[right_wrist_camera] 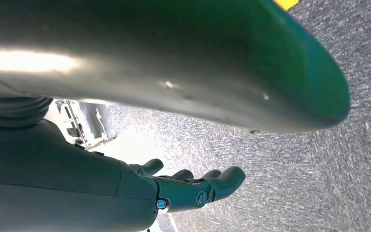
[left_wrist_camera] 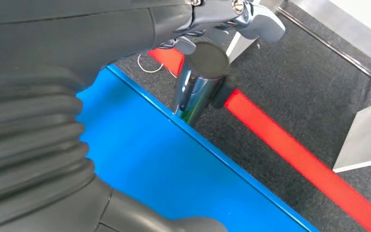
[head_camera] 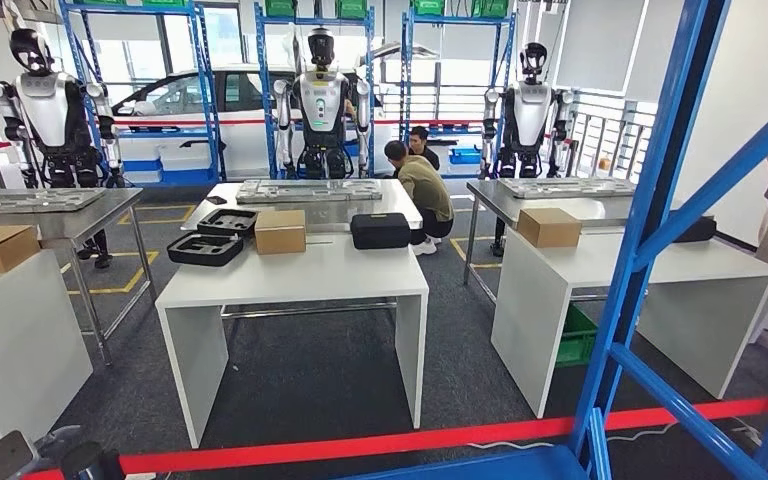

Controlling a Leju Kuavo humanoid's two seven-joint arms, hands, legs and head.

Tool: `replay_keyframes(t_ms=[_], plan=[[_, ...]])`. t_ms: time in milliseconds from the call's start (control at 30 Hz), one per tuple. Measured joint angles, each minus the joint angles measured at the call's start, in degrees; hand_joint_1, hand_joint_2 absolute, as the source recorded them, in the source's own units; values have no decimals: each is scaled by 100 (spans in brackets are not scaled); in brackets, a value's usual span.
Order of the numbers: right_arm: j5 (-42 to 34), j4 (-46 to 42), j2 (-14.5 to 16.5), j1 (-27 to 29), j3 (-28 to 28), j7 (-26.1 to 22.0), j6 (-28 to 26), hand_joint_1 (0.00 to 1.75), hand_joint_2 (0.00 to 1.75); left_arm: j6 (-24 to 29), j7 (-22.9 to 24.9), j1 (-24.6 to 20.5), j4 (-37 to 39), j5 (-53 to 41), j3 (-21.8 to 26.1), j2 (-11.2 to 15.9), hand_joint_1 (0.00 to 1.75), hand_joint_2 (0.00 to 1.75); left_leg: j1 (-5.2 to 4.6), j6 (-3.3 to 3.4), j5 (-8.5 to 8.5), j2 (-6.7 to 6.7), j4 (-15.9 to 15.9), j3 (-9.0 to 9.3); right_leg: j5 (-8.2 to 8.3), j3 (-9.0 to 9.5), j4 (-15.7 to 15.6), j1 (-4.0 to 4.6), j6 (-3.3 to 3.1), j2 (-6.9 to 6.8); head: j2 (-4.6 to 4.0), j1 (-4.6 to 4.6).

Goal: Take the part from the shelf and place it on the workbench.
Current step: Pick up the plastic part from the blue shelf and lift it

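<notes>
One thing I cannot pick out with certainty is the part: no view shows it plainly, neither where it is nor how it looks. Near the right hand [right_wrist_camera: 193, 186] a broad smooth curved surface [right_wrist_camera: 174, 72], dull silver with a green edge, looms close; I cannot tell what it is. That hand's fingers lie stretched out, slightly apart, holding nothing, over grey carpet. The left hand [left_wrist_camera: 212, 17] hangs just beside a chrome post [left_wrist_camera: 193, 92] with a black cap; how far it is open I cannot tell. A red belt [left_wrist_camera: 294, 154] runs from the post. The blue shelf [head_camera: 660, 200] stands near right, the white workbench [head_camera: 290, 275] beyond the belt, bearing black cases [head_camera: 205, 248] and a cardboard box [head_camera: 280, 231]
</notes>
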Motion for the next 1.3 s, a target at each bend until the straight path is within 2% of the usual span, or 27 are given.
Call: replay_keyframes(t_ms=[133,200,267,333,600,733,800,867,933,967,1000,1033,1067,1133,1167,1200,1300], plan=[[-1,0,2,0,-4,0,0,0,0,9,-18,27,-16,1,-1,2,0,0,-2,5,-5,-2,2,-1,-1,1,-3,-2,2,-3,1,2],[-2,0,4,-3,-24,0,-3,0,0,45,-52,107,-68,13,-5,9,0,0,-11,18,-18,-4,8,-3,-8,6,-15,-10,35,-7,1,5],[2,0,12,-4,-51,0,-11,0,0,120,-76,213,-166,46,-10,20,0,0,-24,34,-34,-3,16,-2,-17,15,-35,-29,164,-9,2,4],[9,0,22,-3,-66,0,-15,0,0,176,-81,273,-248,68,-14,25,0,0,-29,39,-41,-1,17,5,-20,23,-46,-39,264,-8,2,1],[16,0,29,-3,-81,0,-17,0,0,179,-89,337,-333,103,-21,38,0,0,-33,35,-42,2,-1,34,-19,35,-47,-40,268,-7,1,-5],[34,0,39,-4,-81,0,-19,0,0,171,-94,350,-346,172,-25,68,0,0,-58,83,-77,4,19,44,-31,57,-66,-71,321,0,2,-11],[37,0,43,-5,-81,1,-21,0,0,169,-94,352,-366,192,-26,83,0,0,-29,111,-45,17,-37,82,-56,65,-40,-61,350,0,1,-14],[39,0,46,-10,-82,7,-26,0,0,167,-94,349,-387,220,-28,86,0,0,12,142,-7,42,-106,125,-255,-76,288,-50,368,-20,0,-3],[44,0,46,-14,-82,2,-32,0,0,166,-86,363,-392,250,-30,83,0,0,18,157,-3,64,-117,127,-608,-470,1050,-55,381,-38,1,7],[45,0,46,-14,-83,1,-35,0,0,166,-78,381,-392,264,-32,80,0,0,20,157,-5,72,-111,118,-726,-675,1417,-61,392,-40,1,9],[46,0,46,-12,-84,1,-37,0,0,166,-72,400,-391,281,-35,77,0,0,24,153,-7,78,-99,109,-744,-807,1625,-70,404,-41,1,9],[46,0,45,-10,-85,7,-40,0,0,167,-66,416,-391,300,-39,74,0,0,34,140,-13,83,-77,97,-643,-829,1603,-84,418,-45,1,9],[46,0,44,-10,-86,12,-45,0,0,169,-60,424,-391,321,-42,71,0,0,53,115,-24,86,-40,82,-446,-731,1349,-103,435,-53,1,9],[48,1,49,-20,-87,15,-57,0,0,177,-49,418,-394,353,-47,70,0,0,82,22,-66,85,82,32,-87,-423,621,-135,470,-63,1,13],[50,2,56,-27,-88,6,-61,0,0,184,-42,410,-398,366,-50,70,0,0,83,-31,-80,80,135,3,3,-331,401,-135,450,-53,1,9],[52,3,63,-34,-89,-3,-64,0,0,191,-34,404,-403,377,-54,68,0,0,78,-81,-83,76,169,-21,24,-310,320,-127,413,-39,1,7],[58,4,73,-42,-90,-17,-67,0,0,218,-22,403,-407,406,-63,69,0,0,83,-203,-46,71,155,-56,83,-392,359,-108,235,-15,1,-10]])
